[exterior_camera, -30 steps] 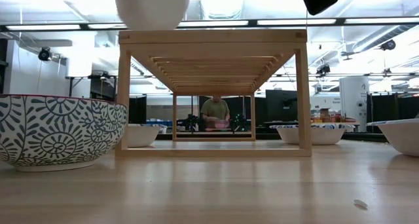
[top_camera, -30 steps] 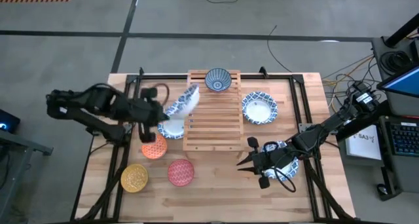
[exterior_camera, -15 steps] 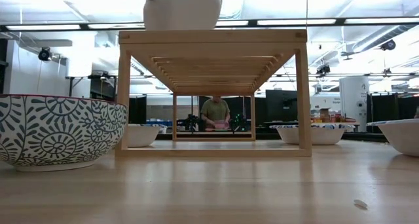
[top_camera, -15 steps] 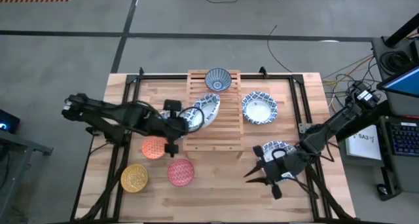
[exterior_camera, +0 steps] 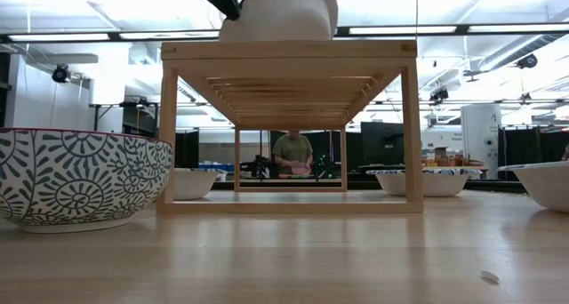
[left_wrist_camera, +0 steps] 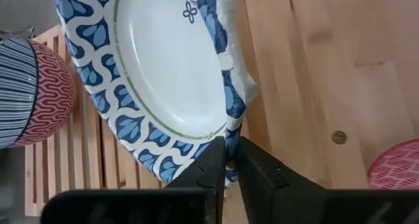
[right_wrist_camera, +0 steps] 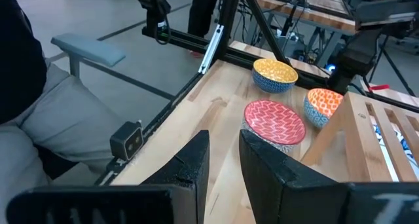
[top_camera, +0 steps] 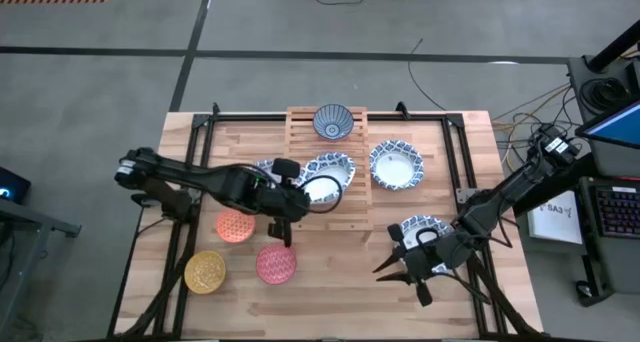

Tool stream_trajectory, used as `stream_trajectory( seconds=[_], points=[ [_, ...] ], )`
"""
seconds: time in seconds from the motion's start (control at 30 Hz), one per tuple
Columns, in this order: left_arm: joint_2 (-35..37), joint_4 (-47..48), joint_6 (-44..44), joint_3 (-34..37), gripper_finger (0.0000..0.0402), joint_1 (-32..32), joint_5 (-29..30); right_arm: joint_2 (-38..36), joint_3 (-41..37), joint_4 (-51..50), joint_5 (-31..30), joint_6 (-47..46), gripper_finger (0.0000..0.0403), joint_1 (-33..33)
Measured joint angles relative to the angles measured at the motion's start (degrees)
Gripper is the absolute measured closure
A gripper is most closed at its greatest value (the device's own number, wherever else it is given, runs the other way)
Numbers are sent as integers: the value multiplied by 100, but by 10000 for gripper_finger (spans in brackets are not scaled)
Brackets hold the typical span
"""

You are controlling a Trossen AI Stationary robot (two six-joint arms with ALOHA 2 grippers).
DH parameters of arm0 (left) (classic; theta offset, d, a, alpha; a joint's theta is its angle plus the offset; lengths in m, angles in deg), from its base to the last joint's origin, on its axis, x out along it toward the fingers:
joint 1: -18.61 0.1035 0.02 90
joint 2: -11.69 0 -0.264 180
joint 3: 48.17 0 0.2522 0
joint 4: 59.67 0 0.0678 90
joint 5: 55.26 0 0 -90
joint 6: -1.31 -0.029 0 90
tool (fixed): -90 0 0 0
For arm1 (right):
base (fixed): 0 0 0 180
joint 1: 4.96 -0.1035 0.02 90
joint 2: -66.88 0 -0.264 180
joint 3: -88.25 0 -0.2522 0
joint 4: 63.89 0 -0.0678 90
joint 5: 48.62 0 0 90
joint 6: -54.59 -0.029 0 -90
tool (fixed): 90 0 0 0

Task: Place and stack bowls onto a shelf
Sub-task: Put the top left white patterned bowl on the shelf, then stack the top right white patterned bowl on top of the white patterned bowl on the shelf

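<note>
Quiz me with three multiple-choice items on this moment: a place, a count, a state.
1. The blue-grey bowl is: A on the shelf; B on the floor; C under the shelf.
2. Small bowls on the table, off the shelf: A one; B three; C four.
3. The left gripper is: A open; B shut on a wide bowl's rim; C out of view.
Answers: A, it sits on the slats. B, orange, yellow and red. B, its wrist view shows the rim pinched. The right gripper waits nearly shut.
</note>
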Motion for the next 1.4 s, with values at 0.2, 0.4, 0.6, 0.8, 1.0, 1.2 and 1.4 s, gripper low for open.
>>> stream_trajectory(
  seconds=[0.2,0.4,0.6,0.8,1.0,1.2,1.4],
  points=[
    [-117,86,-2,-40,353,150,-4,0,0,-3,0,1,328,0],
    [-103,84,-9,-40,306,253,-2,0,0,-3,-4,-1,328,2],
    [-14,157,-19,-38,270,263,-2,0,0,-36,-388,-80,328,2],
    [184,376,92,-35,252,259,134,4,0,-98,-679,-215,328,2],
    [597,376,378,220,251,259,133,4,0,-214,-1194,-502,331,7],
    [1353,-294,679,1229,251,254,133,15,-4,-212,-1200,-615,339,7],
    [2278,-1416,1098,2660,251,246,129,90,-13,-172,-1569,-750,340,17]
  ],
)
